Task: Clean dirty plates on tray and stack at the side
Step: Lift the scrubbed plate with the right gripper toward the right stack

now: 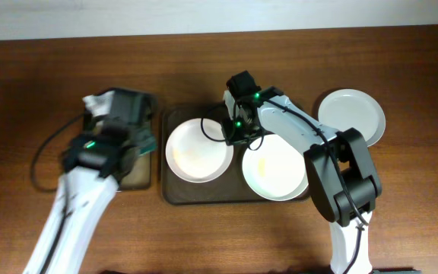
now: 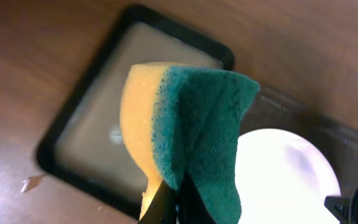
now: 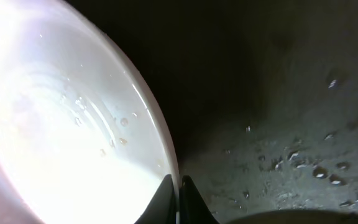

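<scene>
Big tray (image 1: 175, 116) mid-tabletop (image 1: 401, 228) holds two plates side by side: left plate (image 1: 196, 152) and right plate (image 1: 274, 169), the latter with a faint yellow smear. They're nearly touching. Third plate (image 1: 351, 114) sits on the bare tabletop just right of the tray. Water droplets on the tray floor (image 3: 291, 155).

Small black tray (image 2: 92, 143) is just left of the big one, nothing in it that I can make out.

Left pincer (image 2: 176, 193) is clenched on a yellow/green sponge (image 2: 197, 124), hanging above the small tray. Right pincer (image 3: 179, 186) is pinched on the left plate's right rim (image 3: 166, 149), between the two plates.

Tight gap there; open tray floor front and back.
</scene>
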Controlling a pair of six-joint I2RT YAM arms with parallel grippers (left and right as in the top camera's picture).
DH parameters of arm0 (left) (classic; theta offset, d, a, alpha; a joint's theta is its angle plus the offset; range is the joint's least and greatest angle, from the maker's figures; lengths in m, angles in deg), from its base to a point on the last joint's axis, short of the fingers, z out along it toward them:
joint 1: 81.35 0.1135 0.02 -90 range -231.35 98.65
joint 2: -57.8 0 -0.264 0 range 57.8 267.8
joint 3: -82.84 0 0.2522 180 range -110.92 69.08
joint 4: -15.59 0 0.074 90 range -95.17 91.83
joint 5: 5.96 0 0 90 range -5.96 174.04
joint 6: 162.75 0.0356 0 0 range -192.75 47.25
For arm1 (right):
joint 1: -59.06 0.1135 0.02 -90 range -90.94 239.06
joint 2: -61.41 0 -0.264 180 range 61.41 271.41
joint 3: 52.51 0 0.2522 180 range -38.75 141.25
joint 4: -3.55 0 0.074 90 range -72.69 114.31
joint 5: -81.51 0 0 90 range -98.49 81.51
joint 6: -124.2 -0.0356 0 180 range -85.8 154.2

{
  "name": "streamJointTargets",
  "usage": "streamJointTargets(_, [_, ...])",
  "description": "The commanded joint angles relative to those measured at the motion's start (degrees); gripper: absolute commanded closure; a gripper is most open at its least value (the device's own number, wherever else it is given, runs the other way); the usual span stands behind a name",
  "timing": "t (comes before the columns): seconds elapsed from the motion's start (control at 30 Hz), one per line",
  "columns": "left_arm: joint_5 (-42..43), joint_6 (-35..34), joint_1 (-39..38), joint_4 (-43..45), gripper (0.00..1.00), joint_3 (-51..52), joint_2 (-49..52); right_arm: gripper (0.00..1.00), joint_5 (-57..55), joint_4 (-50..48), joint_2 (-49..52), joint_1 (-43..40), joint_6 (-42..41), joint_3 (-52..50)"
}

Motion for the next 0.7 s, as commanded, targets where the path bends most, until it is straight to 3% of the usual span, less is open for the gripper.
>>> streamJointTargets(0.0, [1.88, -0.96, 6.6, -2.86, 1.0, -1.01, -4.96, 0.96, -5.75, 1.51, -5.73, 0.04, 0.09, 4.02])
streamJointTargets(0.17, [1.92, -0.94, 12.48, -7.02, 1.0, -0.92, -5.6, 0.96, -24.0, 7.54, -11.19, 3.61, 3.45, 7.45])
streamJointTargets(0.4, [2.78, -0.94, 15.96, -6.99, 1.0, -0.72, -4.72, 0.96, -55.65, 10.69, -16.72, 15.45, 10.67, 8.13])
streamJointTargets(0.47, [2.95, -0.48, 16.09, -7.06, 1.0, -0.72, -4.26, 0.96, -69.13, 10.47, -16.72, 19.91, 15.23, 8.11])
streamJointTargets(0.67, [3.21, -0.09, 16.09, -7.3, 1.0, -0.72, -3.61, 0.96, -90.58, 5.79, -16.68, 28.52, 32.39, 8.11])
